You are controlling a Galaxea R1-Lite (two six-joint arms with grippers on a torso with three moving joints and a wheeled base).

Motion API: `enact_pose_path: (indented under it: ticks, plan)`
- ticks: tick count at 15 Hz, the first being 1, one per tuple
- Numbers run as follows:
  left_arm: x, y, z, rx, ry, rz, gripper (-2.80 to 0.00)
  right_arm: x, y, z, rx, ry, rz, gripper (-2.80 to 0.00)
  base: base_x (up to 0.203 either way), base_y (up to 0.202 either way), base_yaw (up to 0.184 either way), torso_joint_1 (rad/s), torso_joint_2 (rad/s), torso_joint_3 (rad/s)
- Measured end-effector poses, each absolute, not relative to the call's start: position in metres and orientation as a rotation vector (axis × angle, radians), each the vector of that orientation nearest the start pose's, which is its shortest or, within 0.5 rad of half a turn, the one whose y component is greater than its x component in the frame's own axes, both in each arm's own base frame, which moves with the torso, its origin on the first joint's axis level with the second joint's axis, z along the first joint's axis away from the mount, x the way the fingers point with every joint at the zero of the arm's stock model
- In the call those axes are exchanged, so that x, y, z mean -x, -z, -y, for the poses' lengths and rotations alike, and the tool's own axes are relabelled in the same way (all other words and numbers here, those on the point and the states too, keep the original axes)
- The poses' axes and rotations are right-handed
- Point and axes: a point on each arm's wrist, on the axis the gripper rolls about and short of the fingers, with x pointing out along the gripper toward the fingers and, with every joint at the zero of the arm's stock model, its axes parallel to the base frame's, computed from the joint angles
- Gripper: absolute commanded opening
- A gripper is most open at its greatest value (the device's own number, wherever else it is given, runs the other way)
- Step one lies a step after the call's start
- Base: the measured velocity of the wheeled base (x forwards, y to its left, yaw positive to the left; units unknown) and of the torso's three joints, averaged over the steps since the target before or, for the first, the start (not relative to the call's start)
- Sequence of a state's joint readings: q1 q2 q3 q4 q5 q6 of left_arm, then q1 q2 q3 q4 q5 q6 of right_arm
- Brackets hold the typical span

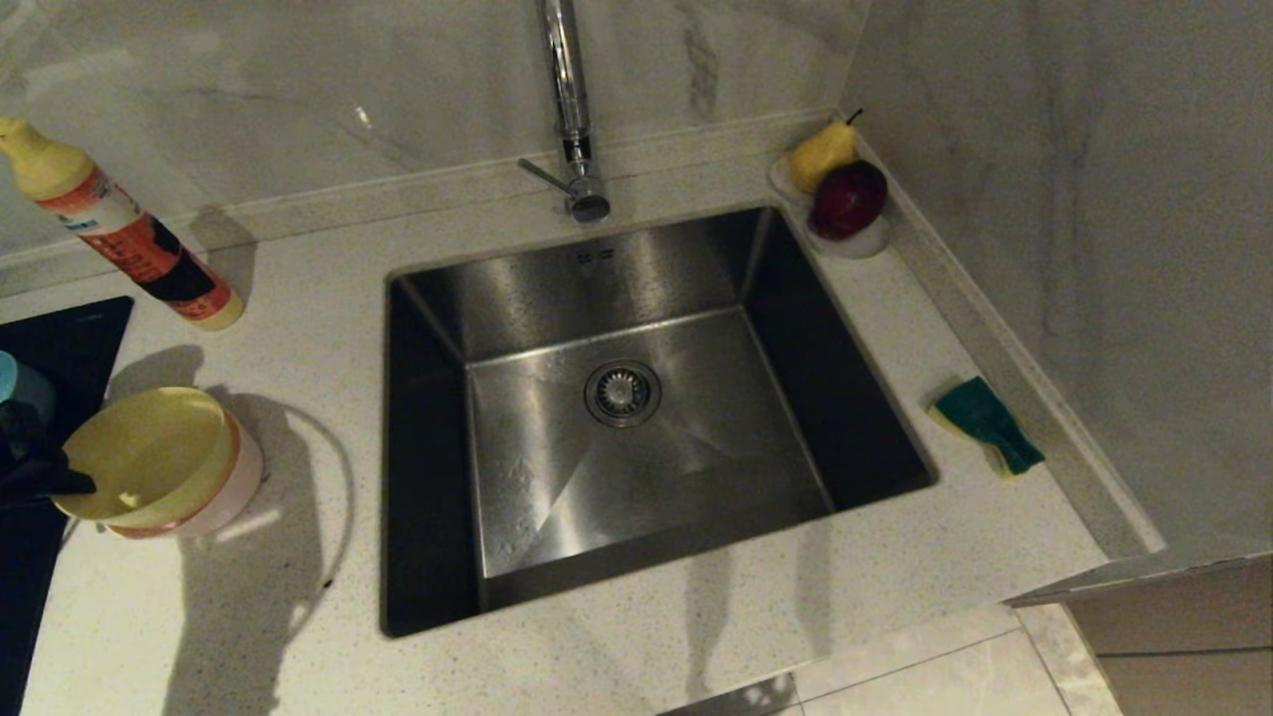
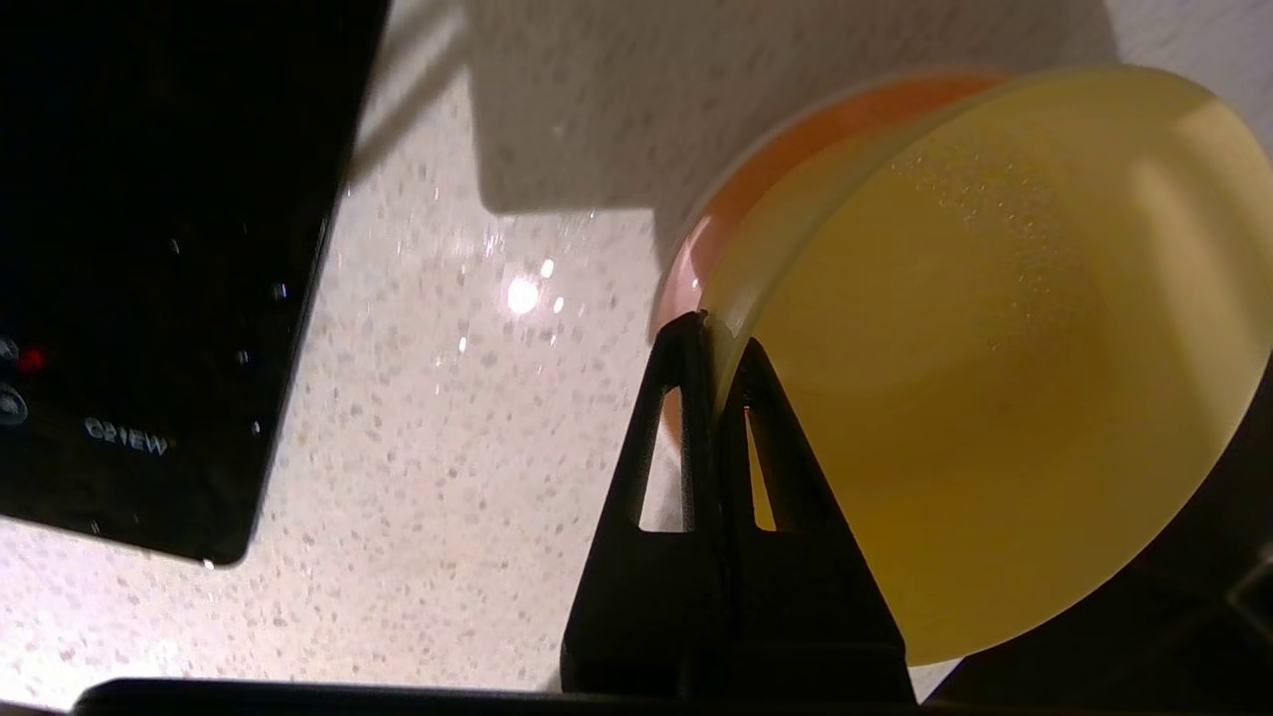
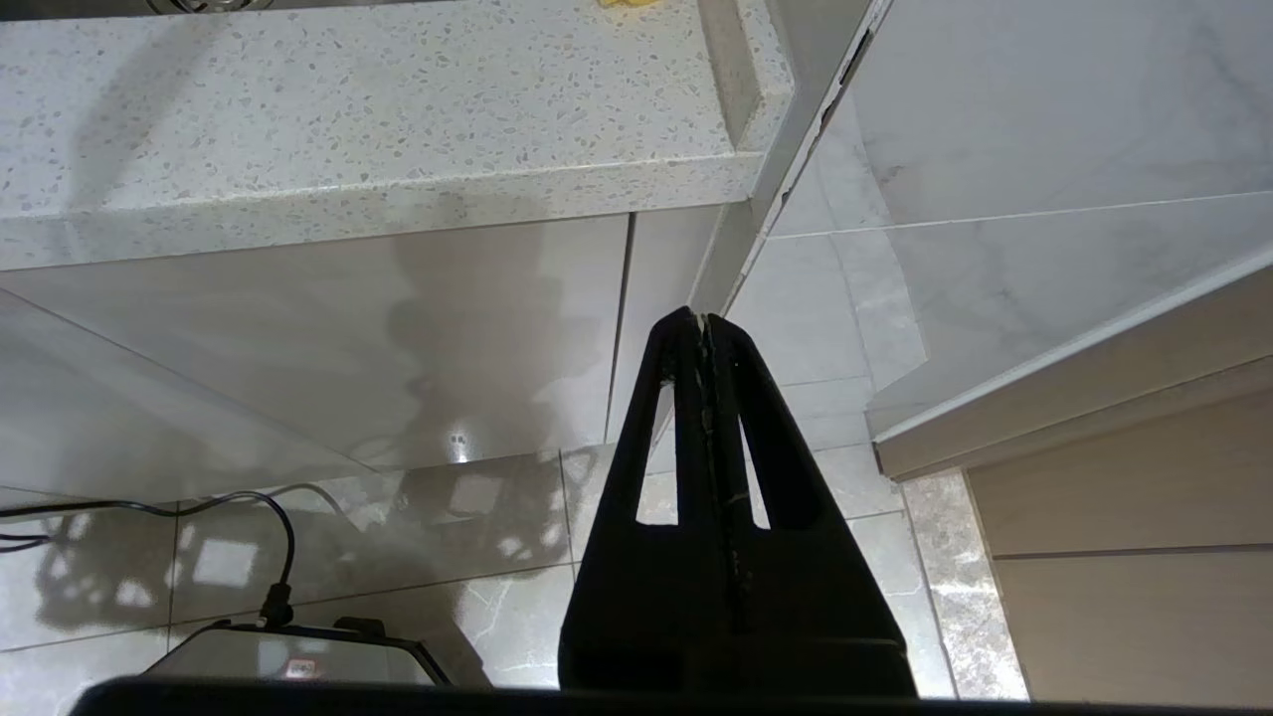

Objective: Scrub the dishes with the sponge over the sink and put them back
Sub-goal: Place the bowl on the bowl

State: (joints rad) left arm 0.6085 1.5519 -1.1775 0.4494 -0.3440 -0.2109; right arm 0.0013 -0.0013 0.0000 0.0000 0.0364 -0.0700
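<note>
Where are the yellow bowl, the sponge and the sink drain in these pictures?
yellow bowl [image 1: 139,452]: head view, on its inner wall.
sponge [image 1: 985,420]: head view, on its green scouring face.
sink drain [image 1: 623,393]: head view, on the middle of the round strainer.

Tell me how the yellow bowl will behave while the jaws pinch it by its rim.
The yellow bowl looks like thin plastic, so probably light. Pinched only at the rim by the left gripper, it hangs tilted and may swing. Its glossy wall could slip.
</note>
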Motion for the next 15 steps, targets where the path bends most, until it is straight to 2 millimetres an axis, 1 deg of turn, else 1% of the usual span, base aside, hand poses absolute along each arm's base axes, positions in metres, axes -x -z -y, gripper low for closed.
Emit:
enact_pose_path:
  ticks: [6, 8, 12, 15]
  plan:
    - [-0.212, -0.219, -0.138, 0.566, -0.329, -0.692, -2.8, 0.023, -0.075, -0.001, 0.07, -0.038, 0.003, -2.8, 0.0, 0.0, 0.0, 0.0, 0.0, 0.0]
    - [-0.212, -0.216, -0.139, 0.531, -0.322, -0.68, -2.8, 0.023, -0.075, -0.001, 0.07, -0.037, 0.003, -2.8, 0.0, 0.0, 0.0, 0.0, 0.0, 0.0]
    - [-0.209, -0.216, -0.143, 0.508, -0.332, -0.679, -2.8, 0.023, -0.075, -0.001, 0.07, -0.038, 0.003, -2.8, 0.0, 0.0, 0.0, 0.0, 0.0, 0.0]
    - [-0.203, -0.215, -0.15, 0.491, -0.354, -0.679, -2.8, 0.023, -0.075, -0.001, 0.07, -0.038, 0.002, -2.8, 0.0, 0.0, 0.0, 0.0, 0.0, 0.0]
